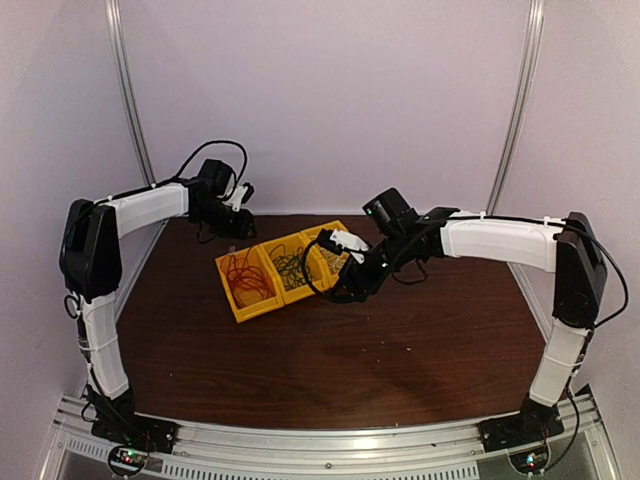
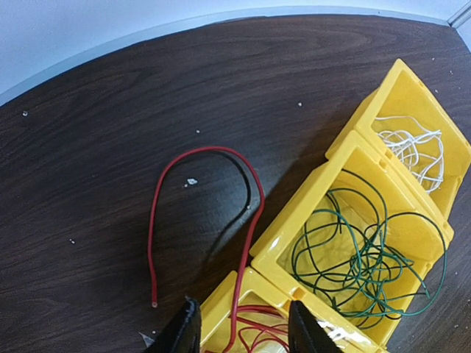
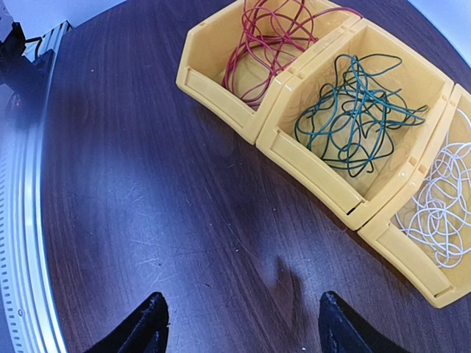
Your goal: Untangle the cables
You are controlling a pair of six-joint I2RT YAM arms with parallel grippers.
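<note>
Three yellow bins stand in a row. The left bin (image 1: 240,300) holds red cables (image 3: 268,37), the middle bin (image 3: 324,173) green cables (image 3: 353,110), and the right bin (image 3: 412,265) white cables (image 3: 441,206). One red cable (image 2: 193,152) hangs over the red bin's rim (image 2: 221,298) and loops across the table behind it. My left gripper (image 2: 243,329) is open above that rim, and the red cable runs between its fingers without touching them. My right gripper (image 3: 243,327) is open over bare table in front of the bins, holding nothing.
The dark wooden table (image 1: 350,360) is backed by pale walls. A metal rail (image 3: 22,220) runs along the near edge. Small white specks (image 2: 191,181) lie on the wood behind the bins. In the top view my right arm (image 1: 480,240) reaches across the white bin.
</note>
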